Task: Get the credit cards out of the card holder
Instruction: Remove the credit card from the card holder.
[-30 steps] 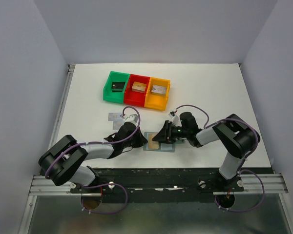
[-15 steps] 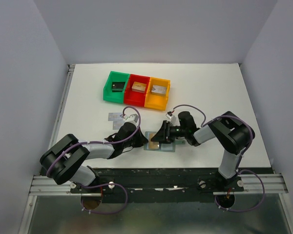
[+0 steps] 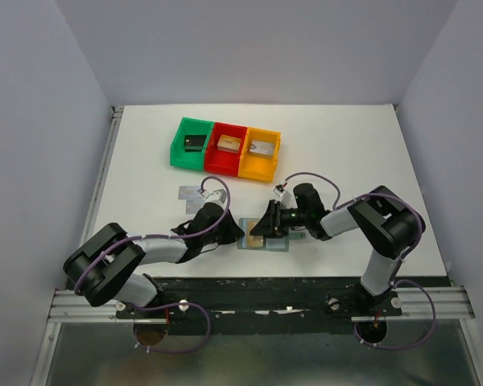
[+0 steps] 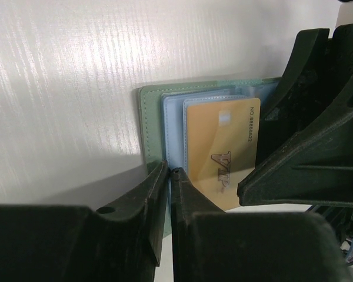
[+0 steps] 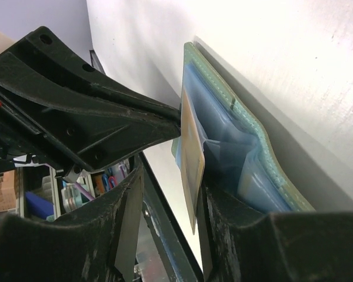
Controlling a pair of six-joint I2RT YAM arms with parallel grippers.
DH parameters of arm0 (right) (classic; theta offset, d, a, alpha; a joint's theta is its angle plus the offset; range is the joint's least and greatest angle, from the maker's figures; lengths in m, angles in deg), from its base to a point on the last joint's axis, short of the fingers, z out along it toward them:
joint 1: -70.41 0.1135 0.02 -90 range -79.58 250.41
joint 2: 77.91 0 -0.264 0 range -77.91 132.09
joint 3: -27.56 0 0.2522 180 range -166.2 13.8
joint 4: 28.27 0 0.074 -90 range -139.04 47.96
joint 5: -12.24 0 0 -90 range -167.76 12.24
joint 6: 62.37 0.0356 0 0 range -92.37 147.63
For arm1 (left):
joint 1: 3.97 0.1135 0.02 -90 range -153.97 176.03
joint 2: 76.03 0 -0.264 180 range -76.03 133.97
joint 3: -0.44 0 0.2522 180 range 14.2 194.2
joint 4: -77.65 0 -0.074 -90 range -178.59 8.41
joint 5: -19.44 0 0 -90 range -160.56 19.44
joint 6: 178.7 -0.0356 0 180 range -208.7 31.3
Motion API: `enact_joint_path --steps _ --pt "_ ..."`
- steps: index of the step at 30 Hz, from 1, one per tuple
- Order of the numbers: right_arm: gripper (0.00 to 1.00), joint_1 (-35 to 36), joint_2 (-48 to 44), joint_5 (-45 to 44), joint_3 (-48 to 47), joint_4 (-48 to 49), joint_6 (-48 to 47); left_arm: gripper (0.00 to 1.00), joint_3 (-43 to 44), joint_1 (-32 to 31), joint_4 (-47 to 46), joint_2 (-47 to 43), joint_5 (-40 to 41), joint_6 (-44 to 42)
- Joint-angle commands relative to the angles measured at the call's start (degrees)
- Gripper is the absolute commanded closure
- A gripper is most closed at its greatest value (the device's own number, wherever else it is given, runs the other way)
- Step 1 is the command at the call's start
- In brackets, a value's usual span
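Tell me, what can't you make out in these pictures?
Top view: the card holder is partly covered by the right fingers.
Left wrist view: the right fingers hide the gold card's lower corner.
Right wrist view: that card shows edge-on; pocket contents hidden.
Top view: items in the bins too small.

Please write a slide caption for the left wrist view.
Gold card in the wallet, left gripper at its edge, right gripper beside the card.
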Motion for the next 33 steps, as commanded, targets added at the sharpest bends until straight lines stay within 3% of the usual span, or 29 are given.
enact_joint_path --steps 1,7,33 --pt "0.53 0.3 -2.0 -1.6 -0.4 -4.2 -2.6 0.79 -1.5 -0.4 7.4 -0.1 1.1 -0.7" --pt "0.53 0.3 -4.2 -2.5 -0.2 -6.6 -3.6 1.0 0.1 -0.4 9.9 2.1 1.3 -1.2" --pt "0.57 -2.3 -10.4 -3.8 2.2 -12.4 -6.4 1.0 0.4 -0.4 11.7 3.9 1.4 -0.3"
